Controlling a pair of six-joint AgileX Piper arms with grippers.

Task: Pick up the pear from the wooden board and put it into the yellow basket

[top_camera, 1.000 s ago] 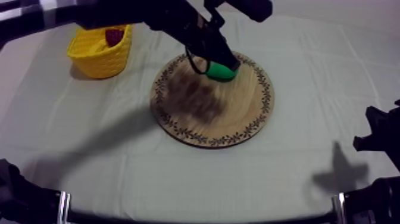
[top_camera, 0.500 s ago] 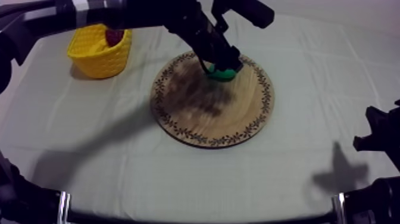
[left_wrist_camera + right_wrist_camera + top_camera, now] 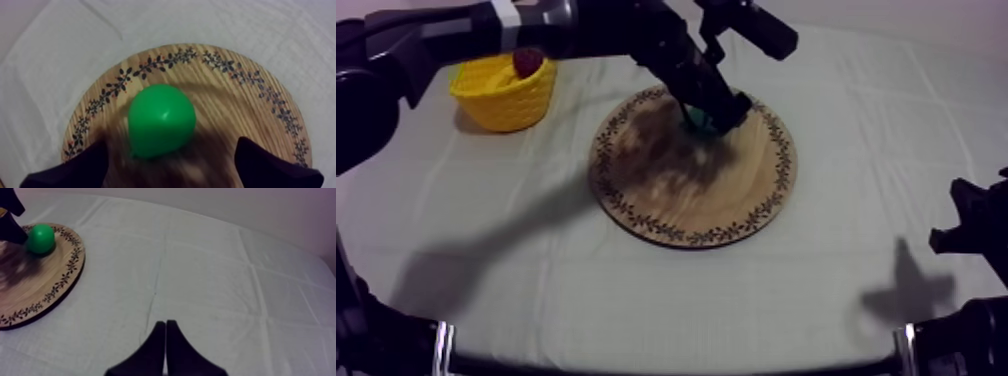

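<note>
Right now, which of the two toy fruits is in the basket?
The small red fruit: it sits in the yellow basket. The green pear lies on the wooden board, with the open left hand either side of it.

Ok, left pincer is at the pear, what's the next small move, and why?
Probably ease the left pincer a little farther over the pear before shutting it. Its fingers stand open, one each side, but only their tips reach the pear's near edge, so a grip now might slip.
</note>
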